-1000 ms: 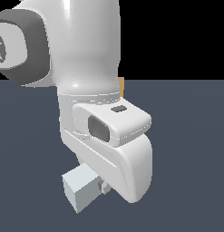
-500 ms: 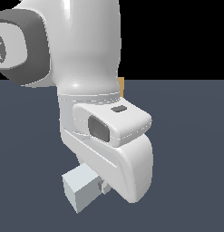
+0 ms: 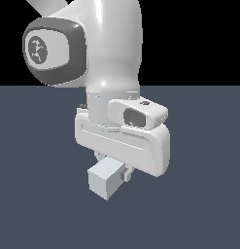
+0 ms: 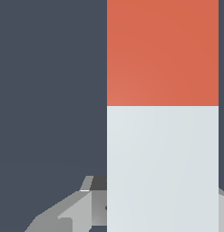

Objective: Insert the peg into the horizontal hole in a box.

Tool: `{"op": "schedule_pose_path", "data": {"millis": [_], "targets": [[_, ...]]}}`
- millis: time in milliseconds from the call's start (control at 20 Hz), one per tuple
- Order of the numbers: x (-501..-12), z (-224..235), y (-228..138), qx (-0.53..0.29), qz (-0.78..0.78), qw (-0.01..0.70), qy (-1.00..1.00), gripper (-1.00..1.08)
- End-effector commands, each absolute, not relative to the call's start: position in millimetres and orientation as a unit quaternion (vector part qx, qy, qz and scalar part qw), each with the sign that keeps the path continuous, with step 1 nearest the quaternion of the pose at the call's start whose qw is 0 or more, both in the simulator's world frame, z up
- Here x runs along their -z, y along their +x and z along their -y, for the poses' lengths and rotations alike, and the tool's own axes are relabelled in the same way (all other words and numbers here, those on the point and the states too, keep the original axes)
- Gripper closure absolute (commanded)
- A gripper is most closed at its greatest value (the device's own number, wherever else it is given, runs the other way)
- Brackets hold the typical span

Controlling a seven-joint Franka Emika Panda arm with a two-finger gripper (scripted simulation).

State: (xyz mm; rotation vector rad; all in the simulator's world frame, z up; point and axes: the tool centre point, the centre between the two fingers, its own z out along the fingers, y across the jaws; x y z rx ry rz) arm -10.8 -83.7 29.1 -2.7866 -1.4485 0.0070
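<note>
1. One thing is in the claw (image 3: pixel 111 171): the peg (image 3: pixel 105 184). In the exterior view its pale grey-white end faces the camera just below the hand, and the fingers are closed on it from either side.
2. The wrist view shows the peg (image 4: pixel 162 136) filling much of the picture, its grey-white part nearer the camera and its red-orange part beyond. One dark finger (image 4: pixel 99 199) lies against the bar's side; the other is mostly hidden behind it.
3. The peg appears to hang clear of the dark table (image 3: pixel 199 204). Nothing shows beneath it, though I cannot tell how high it is.
4. Only a thin edge of the box appears, behind the arm in the exterior view; the hole appears in neither view. The arm's white body fills the middle of the exterior view and may cover the rest.
5. I judge the step in hand to be the carry: the peg is grasped and lifted, but not yet lined up with anything visible.
6. The next move calls for bringing the peg level and pointing one end at the hole, then squaring its axis with the opening before any push.
7. Since the hole is said to be small and square, the bar's faces must match its sides, and the grip must not let the peg twist.
</note>
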Motion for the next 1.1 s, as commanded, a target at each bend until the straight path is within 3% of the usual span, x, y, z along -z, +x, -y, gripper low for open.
{"op": "schedule_pose_path", "data": {"millis": [0,550,1050], "targets": [[-36,57,0,0.0,0.505,-0.001,-0.863,1.08],[-58,-67,4,0.0,0.686,-0.001,-0.728,1.08],[-63,-96,-5,0.0,0.724,0.0,-0.69,1.08]]}}
